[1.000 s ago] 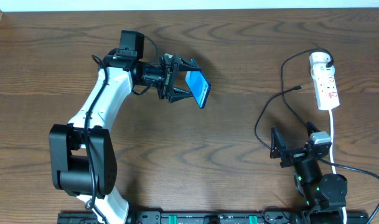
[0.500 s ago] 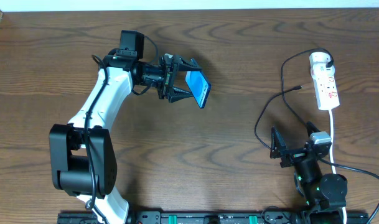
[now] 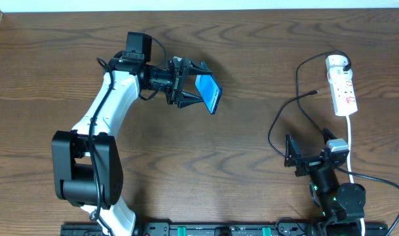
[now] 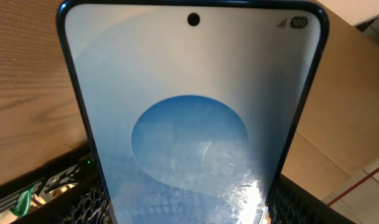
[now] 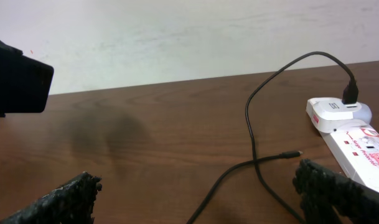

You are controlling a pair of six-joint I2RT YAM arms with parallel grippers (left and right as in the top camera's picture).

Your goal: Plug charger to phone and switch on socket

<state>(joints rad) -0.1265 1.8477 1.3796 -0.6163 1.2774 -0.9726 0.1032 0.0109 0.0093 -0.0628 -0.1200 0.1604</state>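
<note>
dark wooden table (image 3: 238, 151) (grained), pale wall (image 5: 177, 37)

The left arm (image 3: 107, 103) has glossy white links, black joints, a black box at the wrist and thin black cables, and the left hand (image 3: 200, 83) is black. The right arm (image 3: 333, 190) is black all over, with a small grey block near the wrist and green lights low down, and the right hand (image 3: 289, 157) is black too. The pads (image 5: 61, 200) are black and roughly knobbled.

Robot lab test bench indicated: rail (image 3: 212, 229) fixed along wood-grain table (image 3: 251, 137); bare white wall (image 5: 177, 31) behind; cardboard (image 4: 338, 118) noted beside.
</note>
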